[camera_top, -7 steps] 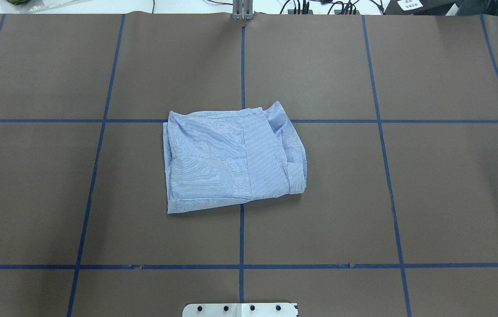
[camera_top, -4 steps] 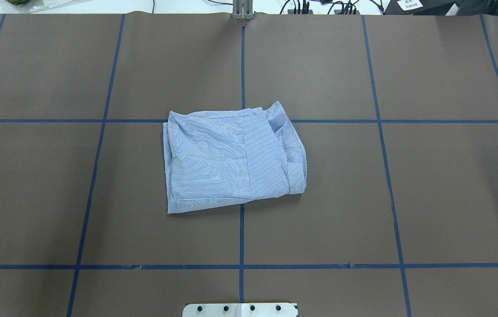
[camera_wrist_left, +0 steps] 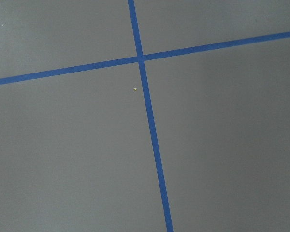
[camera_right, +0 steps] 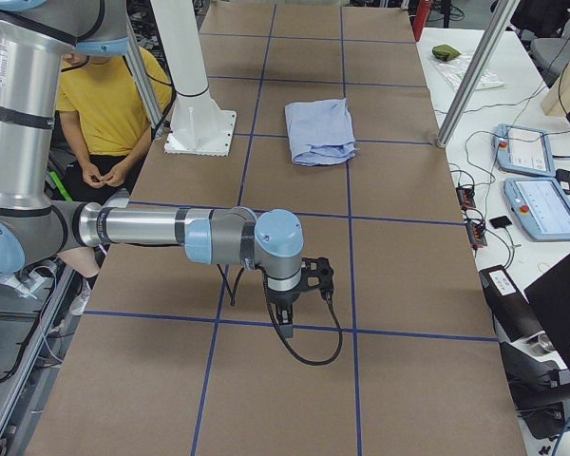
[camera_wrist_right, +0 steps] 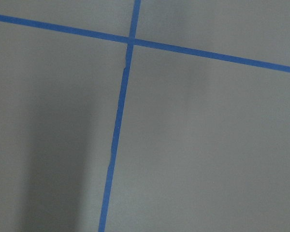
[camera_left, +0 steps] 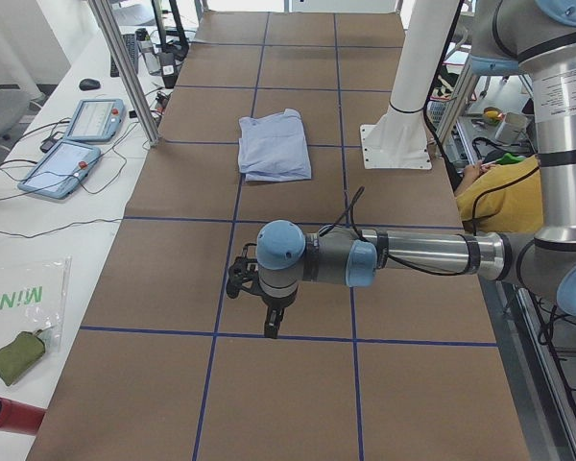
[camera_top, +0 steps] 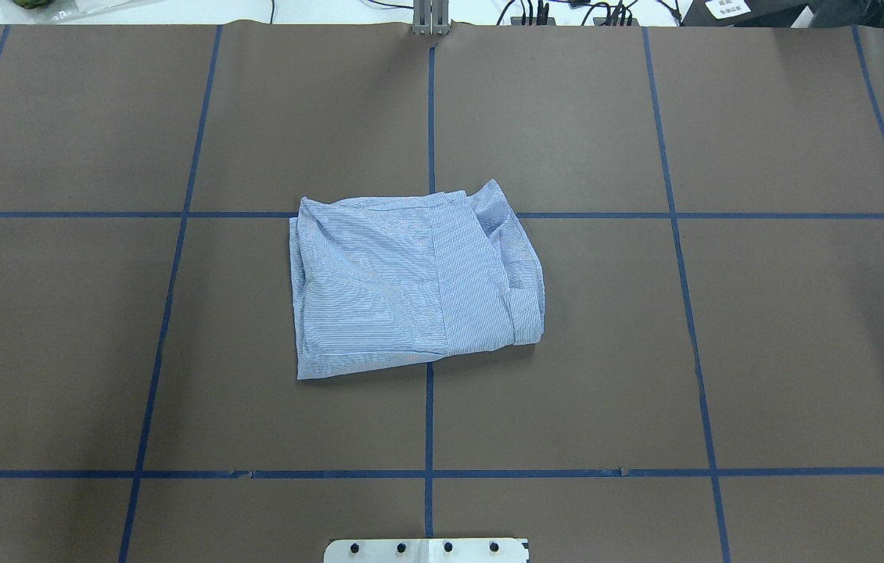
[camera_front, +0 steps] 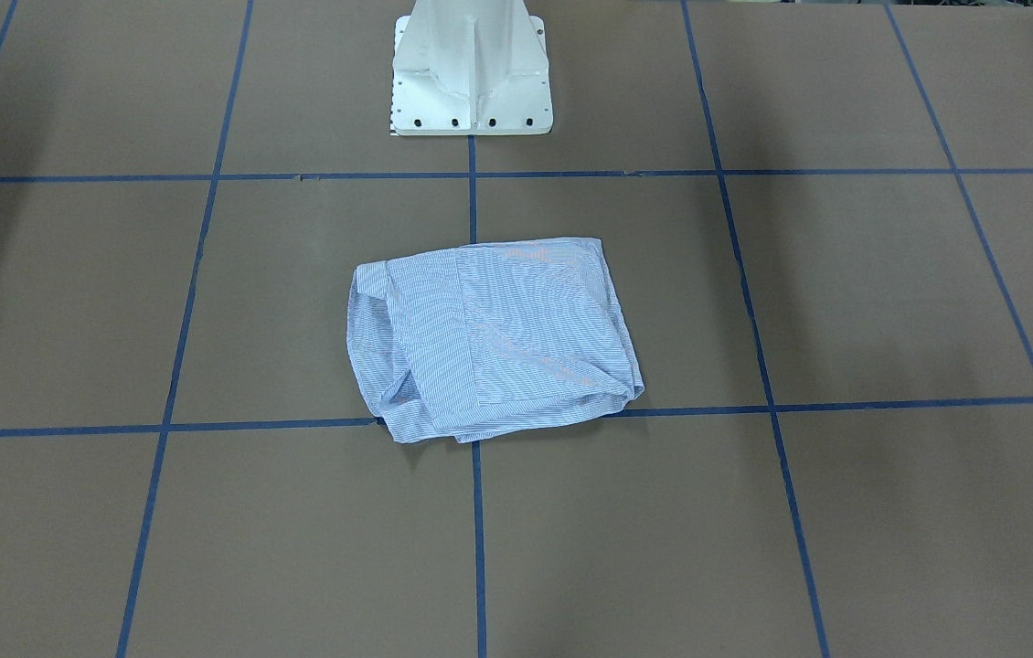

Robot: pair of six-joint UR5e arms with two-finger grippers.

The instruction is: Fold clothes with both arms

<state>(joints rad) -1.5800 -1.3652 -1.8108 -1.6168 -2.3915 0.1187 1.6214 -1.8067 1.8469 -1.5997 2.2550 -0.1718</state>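
The light blue striped shirt (camera_top: 411, 281) lies folded into a rough rectangle at the middle of the brown table; it also shows in the front view (camera_front: 494, 338), the left view (camera_left: 274, 146) and the right view (camera_right: 320, 131). Neither arm touches it. My left gripper (camera_left: 269, 325) hangs fingers-down over bare table far from the shirt, toward the table's left end. My right gripper (camera_right: 283, 321) hangs likewise toward the right end. Both show only in the side views, so I cannot tell whether they are open or shut. Both wrist views show only table and blue tape lines.
The white pedestal base (camera_front: 471, 82) stands at the robot's edge of the table. Blue tape lines (camera_top: 429, 117) grid the brown surface. Teach pendants (camera_left: 77, 144) and cables lie on the white bench beyond the far edge. A person in yellow (camera_right: 104, 104) sits behind the robot.
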